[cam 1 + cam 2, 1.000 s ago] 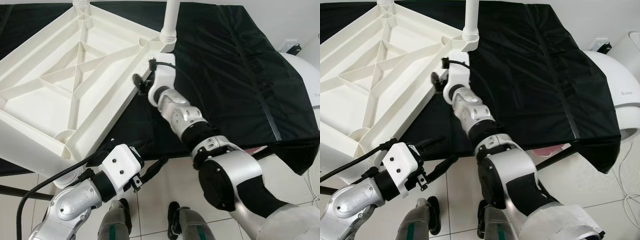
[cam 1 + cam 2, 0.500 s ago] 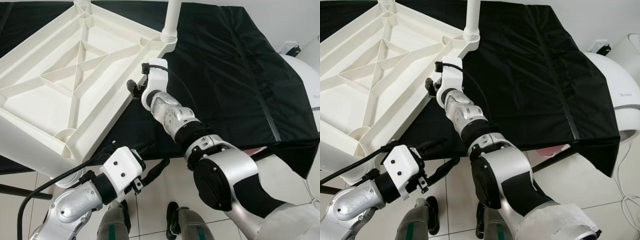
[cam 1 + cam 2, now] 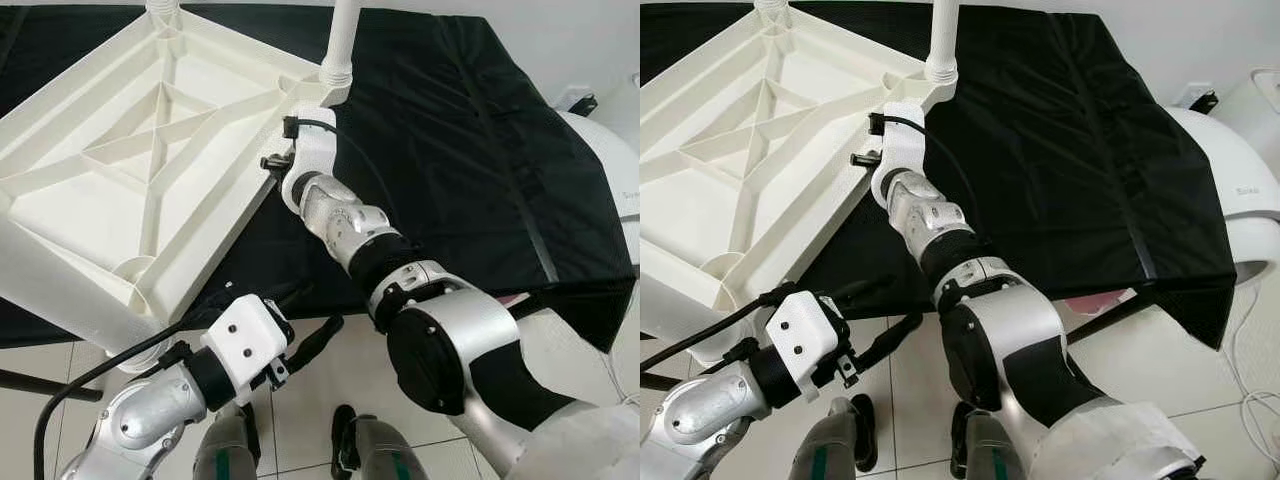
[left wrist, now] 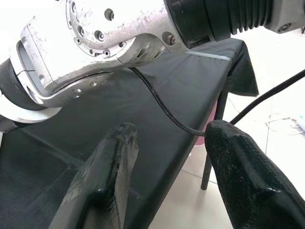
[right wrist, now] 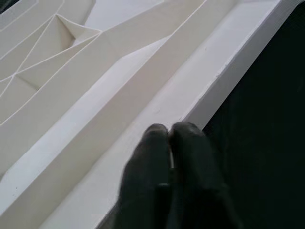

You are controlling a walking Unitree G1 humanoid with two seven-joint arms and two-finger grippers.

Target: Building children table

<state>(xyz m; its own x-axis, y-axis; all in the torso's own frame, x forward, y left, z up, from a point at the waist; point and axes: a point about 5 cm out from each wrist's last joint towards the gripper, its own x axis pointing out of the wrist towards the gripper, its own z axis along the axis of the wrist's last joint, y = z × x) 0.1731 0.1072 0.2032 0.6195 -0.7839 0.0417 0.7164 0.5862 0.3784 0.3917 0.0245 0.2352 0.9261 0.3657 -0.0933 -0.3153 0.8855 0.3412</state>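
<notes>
A white plastic table point(image 3: 140, 170) is lying upside down on a black cloth point(image 3: 450, 150), its near corner hanging past the cloth's edge and two of its legs point(image 3: 343, 40) cut off at the top. The right gripper point(image 5: 169, 143) is pressing pinched-together fingertips against the table's rim (the head views hide them). It has slid closer to the legged corner than half a second ago. The left gripper point(image 4: 167, 162) is hovering below, fingers spread and holding nothing.
</notes>
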